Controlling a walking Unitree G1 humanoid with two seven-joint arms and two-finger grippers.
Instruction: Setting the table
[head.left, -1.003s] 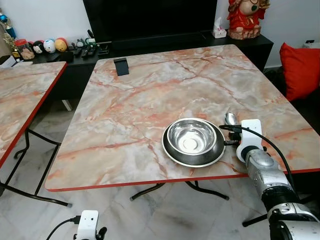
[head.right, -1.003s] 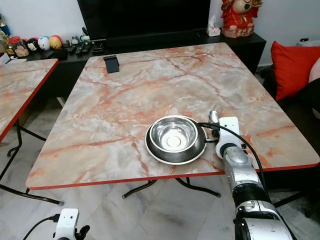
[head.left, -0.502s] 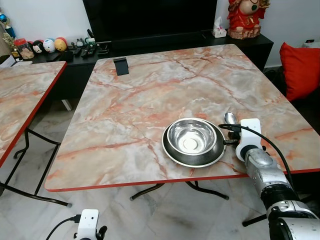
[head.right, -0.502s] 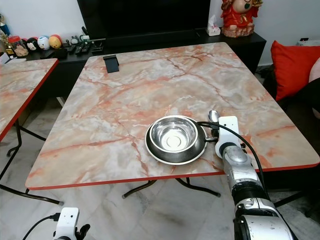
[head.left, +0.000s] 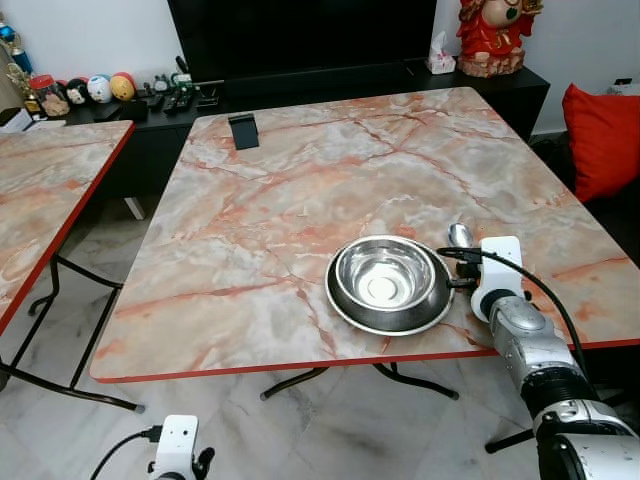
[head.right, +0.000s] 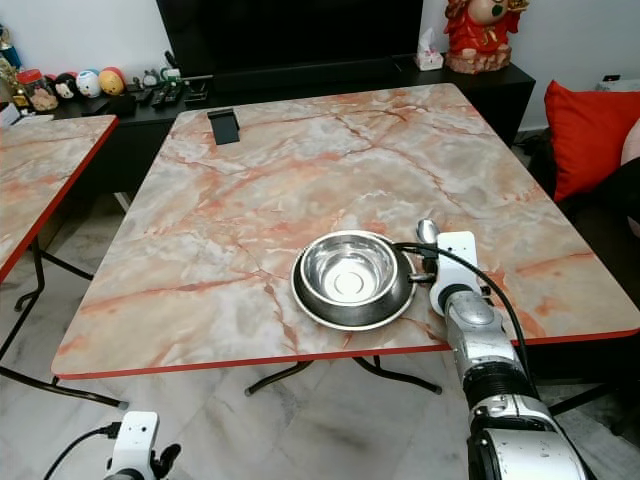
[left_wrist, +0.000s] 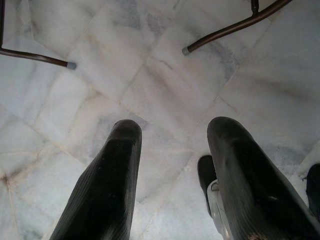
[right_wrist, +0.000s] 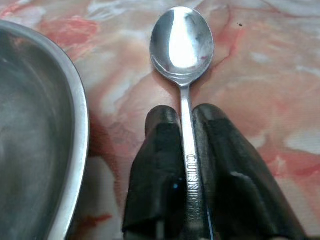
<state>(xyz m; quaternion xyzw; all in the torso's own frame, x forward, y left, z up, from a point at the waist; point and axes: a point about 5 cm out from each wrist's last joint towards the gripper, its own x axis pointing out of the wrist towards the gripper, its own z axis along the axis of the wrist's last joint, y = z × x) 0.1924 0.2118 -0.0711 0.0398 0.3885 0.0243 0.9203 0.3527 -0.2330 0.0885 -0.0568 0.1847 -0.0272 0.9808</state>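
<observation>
A steel bowl (head.left: 383, 275) sits in a dark-rimmed steel plate (head.left: 345, 304) near the front edge of the marble table (head.left: 300, 200). Just right of the plate lies a silver spoon (right_wrist: 182, 45), its bowl (head.left: 460, 236) pointing away from me. My right gripper (right_wrist: 186, 125) is shut on the spoon's handle, low over the tabletop beside the plate's rim (right_wrist: 80, 135). My left gripper (left_wrist: 172, 150) hangs open over the floor below the table's front left.
A small black stand (head.left: 242, 132) sits at the table's far left edge. A second marble table (head.left: 50, 190) stands to the left. Behind are a dark TV console with figurines (head.left: 95, 92), a red statue (head.left: 490, 35) and a red cushion (head.left: 603, 135) at the right.
</observation>
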